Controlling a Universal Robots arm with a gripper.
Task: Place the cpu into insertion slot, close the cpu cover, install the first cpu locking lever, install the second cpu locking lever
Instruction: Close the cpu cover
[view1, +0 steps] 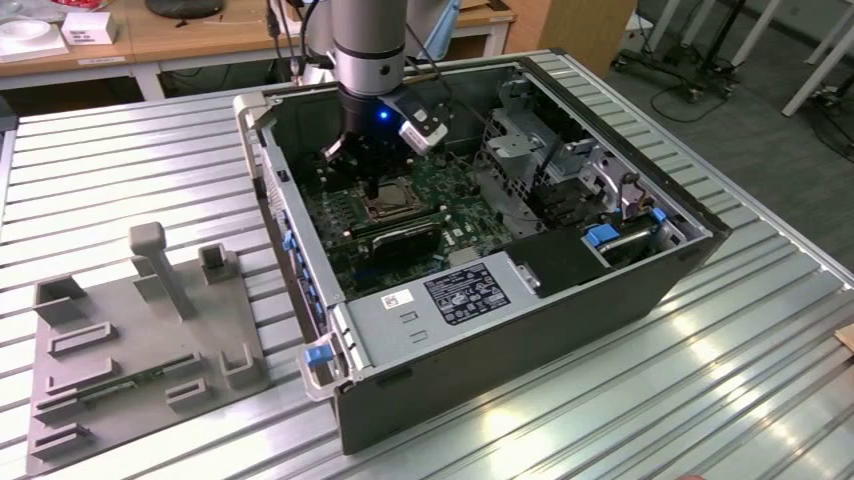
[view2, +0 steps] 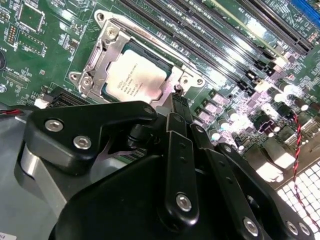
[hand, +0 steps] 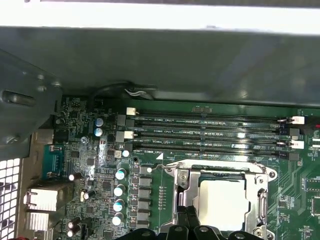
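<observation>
Cpu (view2: 135, 80): lies in slot (view2: 111, 91) under lowered cover (view2: 102, 52). Hand (view2: 179, 100): pinched narrow, holds nothing, tips at cover's edge. Risk: may skid off thin metal, gouge board (view2: 40, 55), or leave cover loose over cpu if pressed off-line

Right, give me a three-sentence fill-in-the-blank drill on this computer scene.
1. The motherboard is ___ in colour.
2. The gripper is nearest the silvery cpu cover, which frames the pale square ___.
3. In the exterior view, the arm reaches down into the open computer ___.
Missing words: green; cpu; case.
</observation>
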